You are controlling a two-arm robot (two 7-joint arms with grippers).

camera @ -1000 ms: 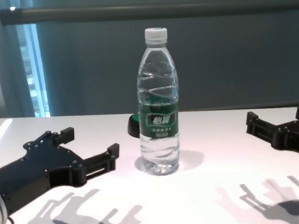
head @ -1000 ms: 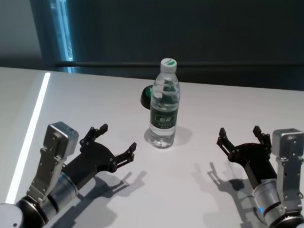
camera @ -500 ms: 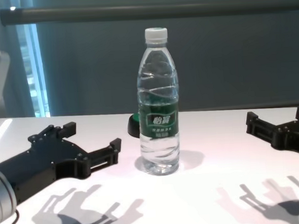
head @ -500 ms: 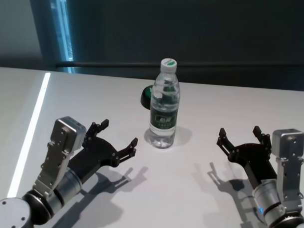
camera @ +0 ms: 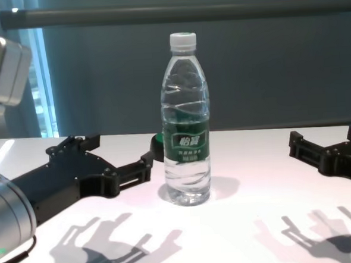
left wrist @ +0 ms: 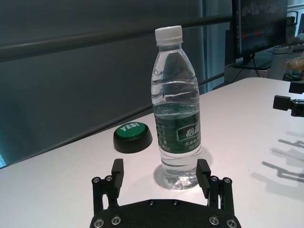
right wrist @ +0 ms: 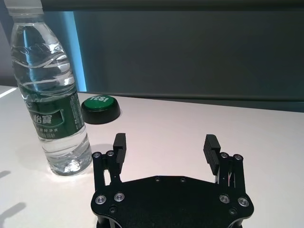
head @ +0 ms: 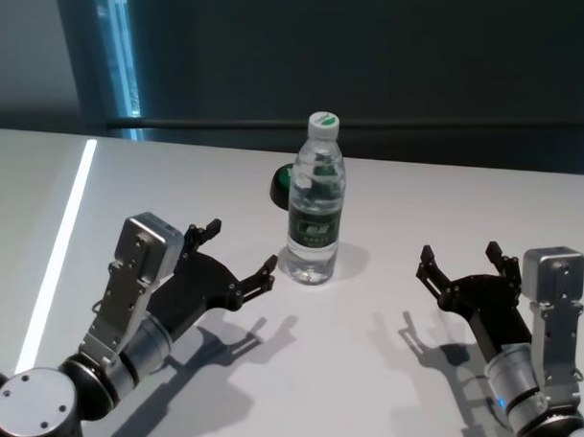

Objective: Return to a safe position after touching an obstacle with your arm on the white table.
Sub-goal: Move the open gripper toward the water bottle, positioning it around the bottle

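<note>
Obstacle, upright on the white table, is found just right of and beyond the open-fingered left gripper; right gripper, likewise spread, is parked well apart.

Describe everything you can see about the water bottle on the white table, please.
The water bottle is tall, of clear ribbed plastic, with a white screw cap and a dark green label with white characters. It looks nearly full of water and stands upright on the white table, near the middle. A low black round button with a green top sits just behind it. The open left gripper is close to its base, both fingers to its left; no contact is visible. The open right gripper is farther off.
</note>
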